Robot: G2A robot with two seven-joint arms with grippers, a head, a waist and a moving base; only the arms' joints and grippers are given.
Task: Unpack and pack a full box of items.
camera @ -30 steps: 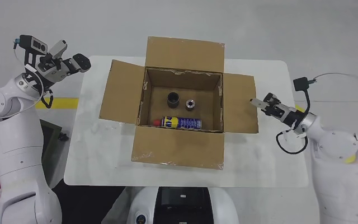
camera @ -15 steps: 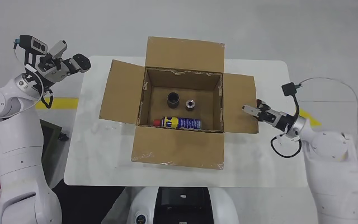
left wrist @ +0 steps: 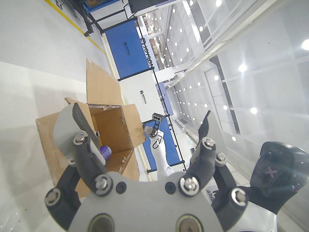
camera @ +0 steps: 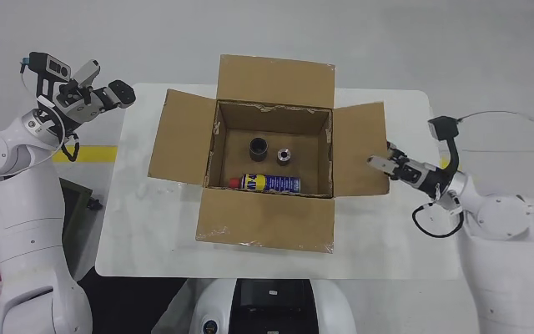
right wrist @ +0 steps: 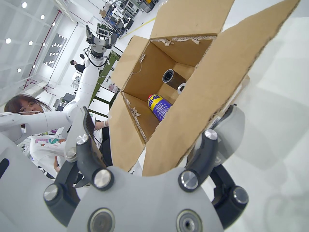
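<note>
Cardboard box [camera: 265, 219] sits mid table [camera: 150, 242], spray can [camera: 270, 182] inside. R gripper [camera: 382, 162] spread wide astride right flap [camera: 359, 150]. Risk: pushing w/o clamping could crumple flap or shove box. L gripper [camera: 125, 93] released, empty, off to the side.

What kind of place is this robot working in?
Probably an industrial hall or robotics workshop. It has rows of round ceiling lights high overhead, blue partition panels like those dividing work areas, and a yellow floor line like factory lane markings.

white table [camera: 142, 234], pale grey floor [camera: 417, 42], yellow floor stripe [camera: 100, 154], blue partition panels [left wrist: 118, 54], round ceiling lights [left wrist: 242, 68]
</note>
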